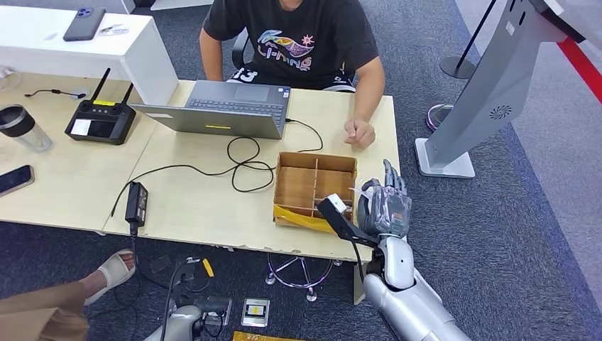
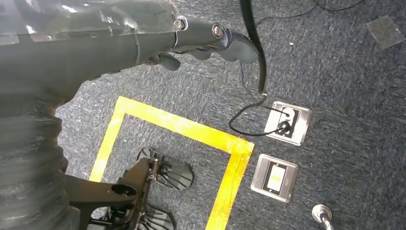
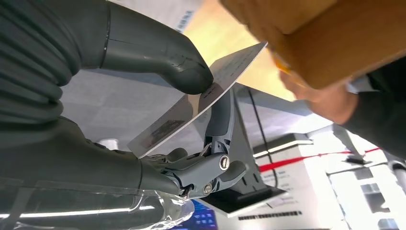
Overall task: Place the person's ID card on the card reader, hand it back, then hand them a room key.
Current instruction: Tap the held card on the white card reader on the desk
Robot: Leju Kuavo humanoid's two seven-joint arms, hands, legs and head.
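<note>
My right hand (image 1: 387,206) is raised at the table's front right corner, beside a compartmented cardboard box (image 1: 314,186). It pinches a pale card (image 3: 167,127) between the thumb (image 3: 158,52) and a finger; the same card (image 1: 336,204) shows as a thin pale sliver between the box's right side and the hand. The person in a black T-shirt (image 1: 291,35) sits across the table, with a hand (image 1: 360,133) resting near the far right edge. That person's hand (image 3: 325,100) is blurred beyond the card. My left hand (image 2: 143,33) hangs over the carpet, holding nothing, its fingers loosely extended.
A laptop (image 1: 223,110) with trailing cables and a power brick (image 1: 135,201) lie mid-table. A black controller (image 1: 101,121), a cup (image 1: 21,128) and a phone (image 1: 14,179) are to the left. A grey kiosk stand (image 1: 490,92) rises on the right. Another person's sandalled foot (image 1: 110,273) is at lower left.
</note>
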